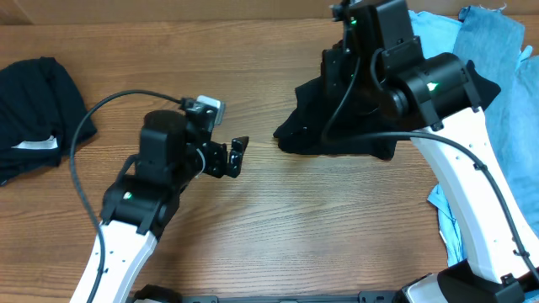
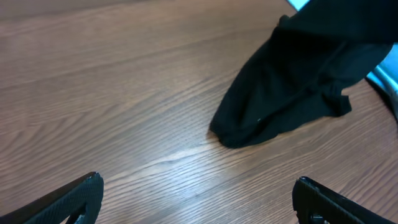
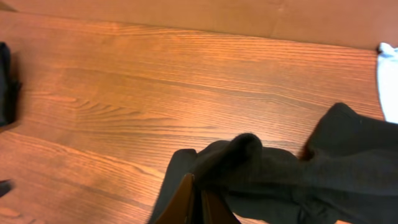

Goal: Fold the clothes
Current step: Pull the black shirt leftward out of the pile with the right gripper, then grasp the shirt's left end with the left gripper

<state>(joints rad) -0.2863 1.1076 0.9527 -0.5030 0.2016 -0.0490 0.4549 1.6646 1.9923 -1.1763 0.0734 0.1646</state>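
1. The black T-shirt lies in a crumpled, roughly triangular heap on the right half of the table, partly under the right arm. Its fabric is soft, matte and deeply creased.
2. The right gripper is closed, its fingertips pinched together on a bunched fold of the black T-shirt.
3. The left gripper hangs over bare wood near the middle of the table, jaws spread wide and holding nothing. In its wrist view the two dark fingers frame the near rounded edge of the black T-shirt, which they do not touch.
4. A second black garment sits bunched at the table's left edge, with a white label showing.
5. A light-blue garment and a denim-blue garment are piled at the far right, behind the right arm.
6. The table is brown wood-grain laminate, smooth and faintly glossy. A plain tan strip runs along its far edge.
7. A black cable loops beside the left arm.
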